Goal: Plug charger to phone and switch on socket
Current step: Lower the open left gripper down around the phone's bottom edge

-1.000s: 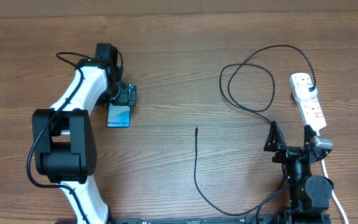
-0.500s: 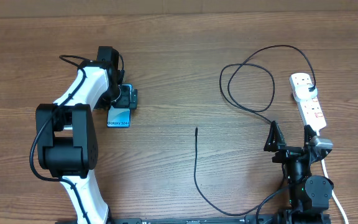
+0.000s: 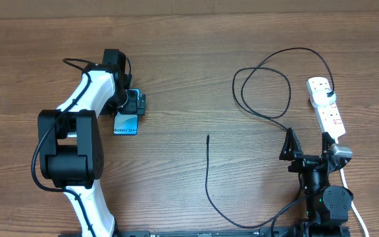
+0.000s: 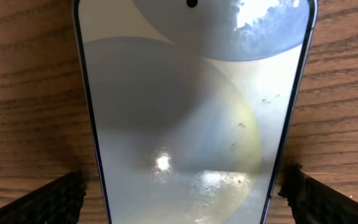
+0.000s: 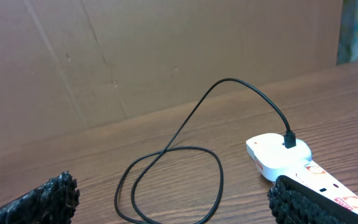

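Evenly and brightly lit from above, with faint shadows on the brown wood-grain table (image 3: pixel 176 79), sharp overhead, but marred by glare spots and hazy reflections across the slim glossy phone screen (image 4: pixel 191 124).

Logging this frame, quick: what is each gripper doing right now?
Left gripper: open, straddling the phone, not clamped on it.
Right gripper: open, holding nothing.

Table (image 3: pixel 176 39): is showing brown wood grain — matt.
Phone (image 4: pixel 191 124): its glossy glass screen is reflecting light.
Socket (image 5: pixel 272 150): is looking like smooth white plastic.
Charger (image 5: pixel 229 79): is looking matt black — smooth.
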Robot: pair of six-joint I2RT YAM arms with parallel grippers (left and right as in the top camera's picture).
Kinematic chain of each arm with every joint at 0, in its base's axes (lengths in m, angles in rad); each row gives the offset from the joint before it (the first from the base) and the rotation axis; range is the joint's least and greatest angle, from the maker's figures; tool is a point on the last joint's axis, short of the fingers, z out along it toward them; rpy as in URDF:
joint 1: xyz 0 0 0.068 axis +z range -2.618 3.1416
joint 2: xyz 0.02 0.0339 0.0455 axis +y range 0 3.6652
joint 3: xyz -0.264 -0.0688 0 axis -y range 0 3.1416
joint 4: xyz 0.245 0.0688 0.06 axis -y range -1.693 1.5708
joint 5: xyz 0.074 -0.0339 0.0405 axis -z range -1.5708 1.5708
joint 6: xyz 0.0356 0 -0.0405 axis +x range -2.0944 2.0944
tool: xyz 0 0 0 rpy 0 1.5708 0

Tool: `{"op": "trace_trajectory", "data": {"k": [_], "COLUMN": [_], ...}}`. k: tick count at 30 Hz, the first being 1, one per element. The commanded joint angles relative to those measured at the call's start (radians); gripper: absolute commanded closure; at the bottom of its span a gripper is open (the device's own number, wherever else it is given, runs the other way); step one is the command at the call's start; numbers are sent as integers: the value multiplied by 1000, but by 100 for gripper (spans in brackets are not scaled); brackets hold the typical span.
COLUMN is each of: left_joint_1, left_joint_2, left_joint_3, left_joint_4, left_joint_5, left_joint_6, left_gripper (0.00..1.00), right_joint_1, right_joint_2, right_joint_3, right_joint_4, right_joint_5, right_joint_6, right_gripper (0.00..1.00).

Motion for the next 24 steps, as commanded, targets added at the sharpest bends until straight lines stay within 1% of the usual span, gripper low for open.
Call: {"op": "trace_trajectory", "data": {"k": [1,4,5,7,8,20,24], "left_joint_1": [3,3,3,3,3,1,1], "left_joint_2": [35,35,35,35,35,35,35], "left_joint_3": [-10,-10,-10,-10,-10,-10,-10], "left_joint_4": [-13,-13,-13,-13,-13,-19,-21], "left_joint_5": [1,1,1,1,1,1,1], "left_joint_6": [13,13,13,13,13,13,13], "left_gripper": [3,3,5,12,18,14,17], "right_joint_1": [-4,-4,-4,-4,-4,-4,-4], "right_joint_2": [-8,-8,-8,-8,-8,-8,-8], "right_joint_3": [-11,-11,-11,-11,-11,-11,-11], "right_joint_4": [6,6,6,6,6,6,6], "right_joint_5": [2,2,2,2,2,2,2], "right_joint_6": [-5,-6,-6,-5,-5,-5,-6], "right_gripper": [0,0,0,0,0,0,0]}}
